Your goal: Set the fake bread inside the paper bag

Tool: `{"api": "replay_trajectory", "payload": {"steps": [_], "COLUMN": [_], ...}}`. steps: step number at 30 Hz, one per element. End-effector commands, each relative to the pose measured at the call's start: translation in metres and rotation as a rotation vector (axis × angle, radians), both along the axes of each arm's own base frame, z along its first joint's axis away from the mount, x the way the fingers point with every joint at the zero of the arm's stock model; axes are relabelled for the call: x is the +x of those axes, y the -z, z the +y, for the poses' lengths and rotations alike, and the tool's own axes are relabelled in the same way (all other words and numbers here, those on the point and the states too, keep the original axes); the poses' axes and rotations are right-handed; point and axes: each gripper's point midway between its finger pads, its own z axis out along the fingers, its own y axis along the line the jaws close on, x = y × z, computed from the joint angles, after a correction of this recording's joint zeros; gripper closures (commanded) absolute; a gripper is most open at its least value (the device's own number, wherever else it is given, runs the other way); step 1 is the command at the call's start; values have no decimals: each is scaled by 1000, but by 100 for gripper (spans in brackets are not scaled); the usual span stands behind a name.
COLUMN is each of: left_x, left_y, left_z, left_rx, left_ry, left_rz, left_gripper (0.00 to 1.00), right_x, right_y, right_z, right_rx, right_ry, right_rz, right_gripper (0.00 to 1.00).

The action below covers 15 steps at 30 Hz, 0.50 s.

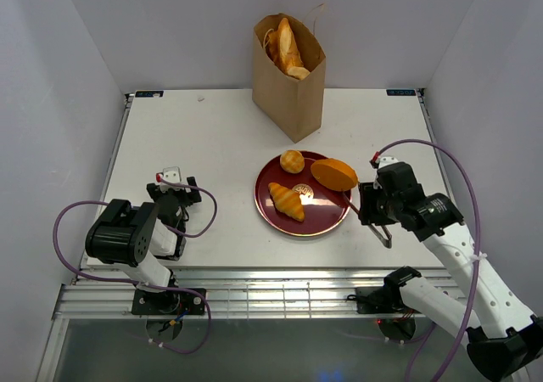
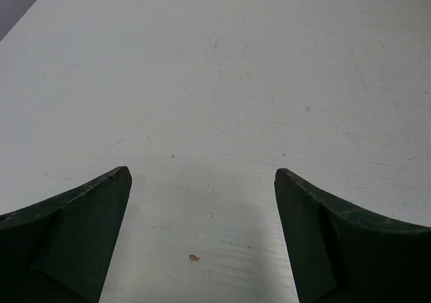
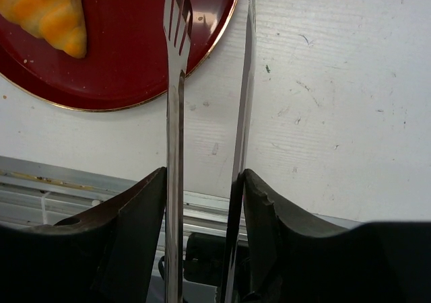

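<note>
Three pieces, croissant (image 1: 286, 200), bun (image 1: 293, 160) and loaf (image 1: 333, 174), sit on the plate (image 1: 322, 222); open table (image 1: 195, 144) lies to its left. My right gripper (image 3: 205, 182), beside the rim, clamps tongs (image 3: 176, 114); left gripper (image 2: 202, 182), low, gapes empty.

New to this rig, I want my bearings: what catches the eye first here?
The dark red plate at table centre holds a croissant, a round bun and an oval loaf. Behind it stands the paper bag, bread already poking out. The right end effector grips metal tongs by the plate's rim.
</note>
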Motion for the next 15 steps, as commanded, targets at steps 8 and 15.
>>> {"api": "replay_trajectory", "payload": {"steps": [8,15], "left_x": [9,10], "left_y": [-32,-32], "left_z": [-2,-3], "left_rx": [-29,-29], "left_ry": [7,9], "left_rz": [-125,-125], "left_gripper": [2,2], "right_x": [21,32], "right_y": [-16,-21], "right_z": [1,0], "right_rx": [-16,-52], "right_ry": [6,-1], "right_rz": [-69,-93], "right_gripper": [45,45]}}
